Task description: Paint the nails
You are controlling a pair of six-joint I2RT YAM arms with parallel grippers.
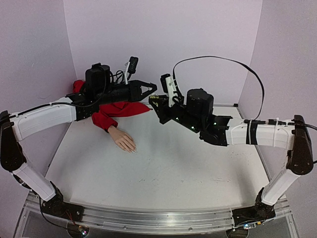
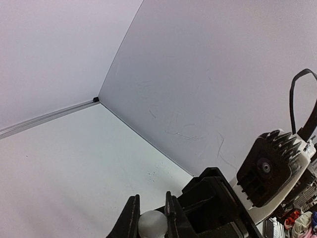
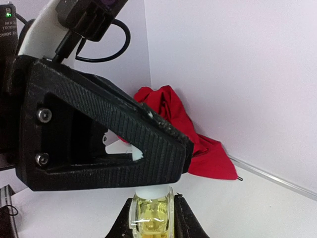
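Yellow-tinted liquid fills the clear bottle [image 3: 151, 222] clamped in my right gripper [image 3: 152, 225] while my left gripper [image 2: 151, 215] pinches its white cap [image 2: 151, 224], so a crooked pull could slop polish well apart from the nails [image 1: 132, 148] of the pale mannequin hand [image 1: 121, 137] on the table [image 1: 173, 166].

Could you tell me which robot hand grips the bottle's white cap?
The left hand, closed on the white cap; the right hand holds the yellowish bottle body.

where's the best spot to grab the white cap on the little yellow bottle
Pinch the white cap across its round sides, coming from the cap end, opposite the right gripper. That gripper covers the bottle's glass body, leaving only the cap free; the left gripper's jaws sit there now.
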